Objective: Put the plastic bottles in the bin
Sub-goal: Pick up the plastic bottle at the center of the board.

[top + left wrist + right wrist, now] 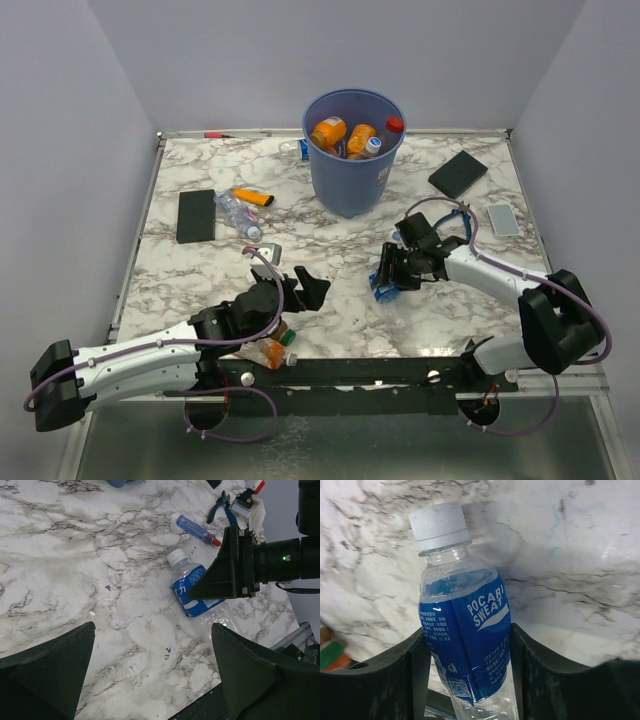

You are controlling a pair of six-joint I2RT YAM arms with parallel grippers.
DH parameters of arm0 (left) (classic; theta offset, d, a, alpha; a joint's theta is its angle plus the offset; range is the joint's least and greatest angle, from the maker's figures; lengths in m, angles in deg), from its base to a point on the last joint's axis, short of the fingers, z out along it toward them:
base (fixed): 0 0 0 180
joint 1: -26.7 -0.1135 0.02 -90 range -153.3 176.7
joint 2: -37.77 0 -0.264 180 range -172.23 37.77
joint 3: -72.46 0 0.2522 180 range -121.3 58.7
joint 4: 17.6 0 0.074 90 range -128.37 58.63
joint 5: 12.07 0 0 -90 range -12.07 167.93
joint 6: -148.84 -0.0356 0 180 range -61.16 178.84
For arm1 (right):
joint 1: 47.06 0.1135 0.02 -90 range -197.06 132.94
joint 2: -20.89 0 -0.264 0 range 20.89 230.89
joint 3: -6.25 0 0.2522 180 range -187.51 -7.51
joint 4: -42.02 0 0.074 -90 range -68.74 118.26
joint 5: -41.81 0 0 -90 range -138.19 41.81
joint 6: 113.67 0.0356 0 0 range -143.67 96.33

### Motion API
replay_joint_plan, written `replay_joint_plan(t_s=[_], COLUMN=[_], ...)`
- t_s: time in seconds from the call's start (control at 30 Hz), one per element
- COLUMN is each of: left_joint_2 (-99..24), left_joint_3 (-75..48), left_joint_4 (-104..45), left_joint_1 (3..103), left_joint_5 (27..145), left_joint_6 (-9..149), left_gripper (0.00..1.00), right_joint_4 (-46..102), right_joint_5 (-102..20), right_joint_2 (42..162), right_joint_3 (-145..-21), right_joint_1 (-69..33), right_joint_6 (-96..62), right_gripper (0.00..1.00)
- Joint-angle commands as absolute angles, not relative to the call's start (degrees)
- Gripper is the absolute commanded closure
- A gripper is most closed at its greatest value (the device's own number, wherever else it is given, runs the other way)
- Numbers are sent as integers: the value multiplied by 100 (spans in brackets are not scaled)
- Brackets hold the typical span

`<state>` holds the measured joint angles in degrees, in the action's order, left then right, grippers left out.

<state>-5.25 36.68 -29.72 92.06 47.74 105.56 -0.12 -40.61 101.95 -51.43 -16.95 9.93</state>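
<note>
Seen from the top camera, the round blue plastic bin stands near the far edge of the marble table, about mid-width, with several orange-labelled plastic bottles inside it. The right gripper is down on the table right of centre, over a clear plastic bottle with a blue label that lies well short of the bin. The left gripper hangs left of centre, jaws spread wide with nothing between them. A crushed clear bottle lies toward the left edge beside a flat black slab. An orange-labelled bottle lies at the near edge under the left arm. In the left wrist view, the left gripper's fingers stand far apart over bare marble. Beyond them the blue-label bottle lies on its side with a black finger of the right gripper across it, and a blue-handled screwdriver and blue-handled pliers lie farther off. In the right wrist view, the right gripper's fingers sit against both sides of the blue label, closed on the bottle. Its white cap points away from the wrist.
</note>
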Motion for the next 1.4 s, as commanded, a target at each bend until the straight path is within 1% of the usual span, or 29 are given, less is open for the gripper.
replay_joint_plan(t_s=[0.0,0.1,0.27,0.37,0.47,0.67,0.77,0.93,1.13,1.23,1.37], left_joint_2=[-409,-301,384,875,857,-362,-808,-1302,-1655,-1595,-1302], left_joint_3=[3731,3696,3709,3811,3510,2081,1812,1581,1487,1476,1433], left_joint_4=[-2891,-2860,-2348,-1318,-932,-1359,-1209,-1007,-1062,-1187,-1392], left_joint_1=[9209,9207,9201,9199,9191,9182,9174,9164,9147,9135,9121], left_joint_5=[4723,4743,4665,5149,5869,7594,8081,8488,8459,8065,7517], left_joint_6=[10613,10456,9900,9302,8779,8363,8412,8480,8479,8392,8171], left_gripper=[1,1,1,1,1,1,1,1,1,1,1], right_joint_4=[957,1496,2785,3964,4993,6196,6540,6923,7279,7371,6971], right_joint_5=[-3382,-3307,-3194,-3011,-2895,-2630,-2444,-2169,-1885,-1754,-1901], right_joint_2=[10132,9625,8147,7391,6991,6956,6995,7020,6960,6890,6623], right_joint_3=[-4790,-4626,-4466,-4208,-4088,-4285,-4439,-4554,-4482,-4442,-4440], right_joint_1=[-1553,-1486,-1357,-1306,-1265,-1116,-1091,-1088,-1085,-1092,-1087], right_joint_6=[1465,1773,2054,2163,2261,2271,2286,2441,2616,2656,2411], right_gripper=[52,56,56,55,55,55,55,55,55,55,57])
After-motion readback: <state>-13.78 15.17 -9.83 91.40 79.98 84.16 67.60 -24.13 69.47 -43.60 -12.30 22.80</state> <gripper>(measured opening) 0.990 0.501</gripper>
